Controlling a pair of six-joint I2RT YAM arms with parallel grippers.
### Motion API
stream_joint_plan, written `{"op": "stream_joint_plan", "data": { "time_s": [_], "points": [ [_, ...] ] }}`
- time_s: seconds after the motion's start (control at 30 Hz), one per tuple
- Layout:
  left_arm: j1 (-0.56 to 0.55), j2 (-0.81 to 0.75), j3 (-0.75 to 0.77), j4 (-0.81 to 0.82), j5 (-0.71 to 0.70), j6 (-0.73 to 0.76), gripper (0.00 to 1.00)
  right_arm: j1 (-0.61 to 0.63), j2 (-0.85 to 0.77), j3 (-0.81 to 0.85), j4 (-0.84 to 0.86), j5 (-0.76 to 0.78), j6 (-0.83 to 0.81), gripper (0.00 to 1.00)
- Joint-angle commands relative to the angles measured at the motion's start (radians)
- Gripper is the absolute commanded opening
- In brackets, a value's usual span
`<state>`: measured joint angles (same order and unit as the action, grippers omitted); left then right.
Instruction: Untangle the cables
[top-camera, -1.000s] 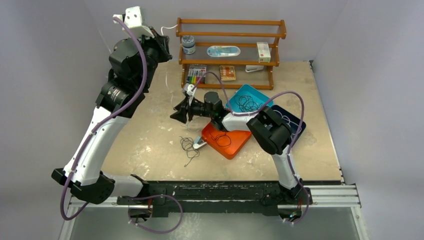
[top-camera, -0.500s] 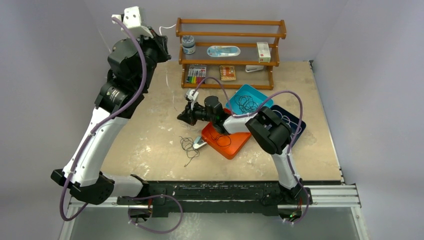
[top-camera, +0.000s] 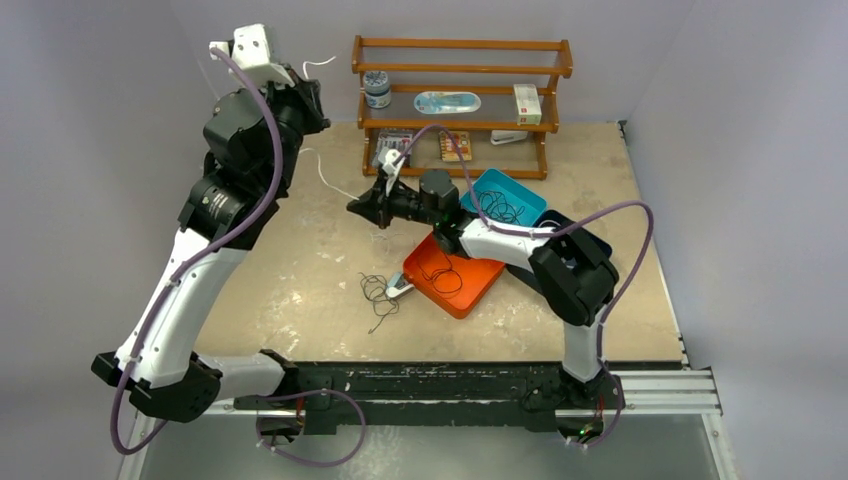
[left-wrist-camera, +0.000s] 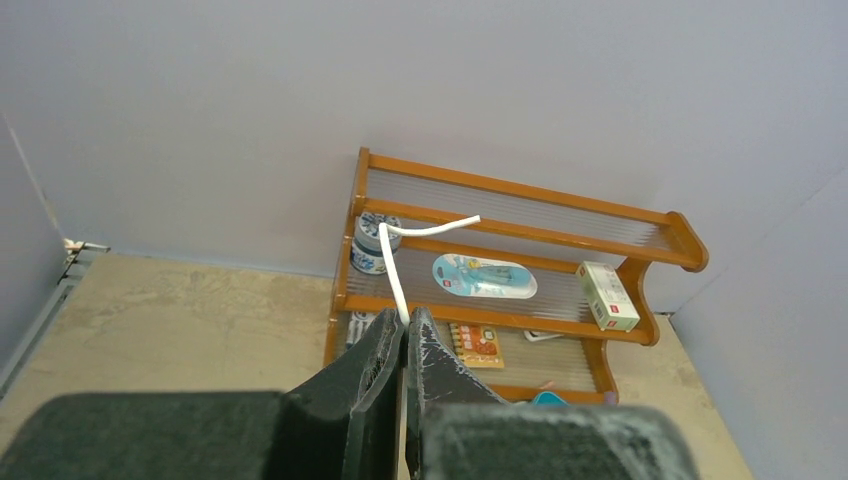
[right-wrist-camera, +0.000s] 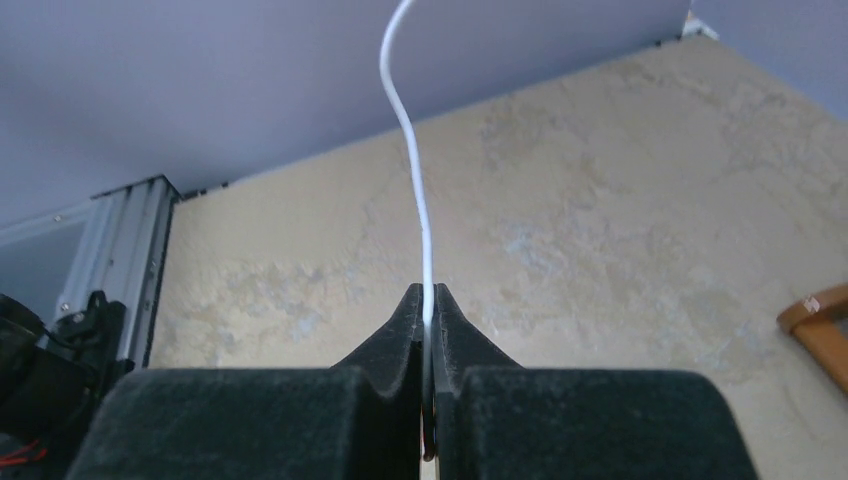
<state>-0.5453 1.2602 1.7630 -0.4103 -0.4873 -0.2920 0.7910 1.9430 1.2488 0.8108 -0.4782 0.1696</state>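
A white cable (top-camera: 330, 183) is stretched in the air between both grippers. High at the back left, my left gripper (top-camera: 308, 88) is shut on it; in the left wrist view the gripper (left-wrist-camera: 405, 318) pinches the white cable (left-wrist-camera: 392, 265), whose free end curls up toward the shelf. Over the table's middle, my right gripper (top-camera: 353, 207) is shut on the same cable; its wrist view shows the gripper (right-wrist-camera: 427, 295) with the white cable (right-wrist-camera: 418, 170) rising out of it. A black cable tangle (top-camera: 378, 292) lies on the table. More black cables sit in the teal tray (top-camera: 520, 190) and the orange tray (top-camera: 480, 290).
A wooden shelf (top-camera: 460, 72) with small goods stands at the back. A dark blue tray (top-camera: 598, 240) lies behind my right arm. A small white and blue piece (top-camera: 400, 287) rests against the orange tray's left edge. Grey walls close in on both sides.
My right gripper has shut on the white cable and moved up. The left arm has barely moved, still holding the cable.
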Motion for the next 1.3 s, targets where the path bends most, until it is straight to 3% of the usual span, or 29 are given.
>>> {"op": "stream_joint_plan", "data": {
  "time_s": [0.0, 0.23, 0.7, 0.9, 1.1, 1.27],
  "points": [
    [0.001, -0.054, -0.021, 0.014, -0.044, 0.027, 0.00, -0.001, -0.091, 0.095, 0.003, -0.063, 0.047, 0.00],
    [0.001, -0.090, -0.053, 0.003, -0.074, 0.032, 0.00, -0.001, -0.129, 0.160, 0.047, -0.155, 0.157, 0.00],
    [0.000, -0.111, -0.171, 0.001, -0.051, -0.003, 0.00, -0.004, -0.220, 0.163, -0.142, 0.032, 0.086, 0.00],
    [0.001, -0.073, -0.196, 0.005, 0.139, -0.027, 0.00, -0.062, -0.340, 0.048, -0.225, 0.221, 0.134, 0.00],
    [0.000, 0.034, -0.232, 0.084, 0.409, -0.087, 0.00, -0.247, -0.563, -0.187, -0.223, 0.228, 0.285, 0.00],
    [-0.010, 0.105, -0.282, 0.174, 0.504, -0.141, 0.00, -0.360, -0.754, -0.329, -0.337, 0.299, 0.276, 0.00]
  ]
}}
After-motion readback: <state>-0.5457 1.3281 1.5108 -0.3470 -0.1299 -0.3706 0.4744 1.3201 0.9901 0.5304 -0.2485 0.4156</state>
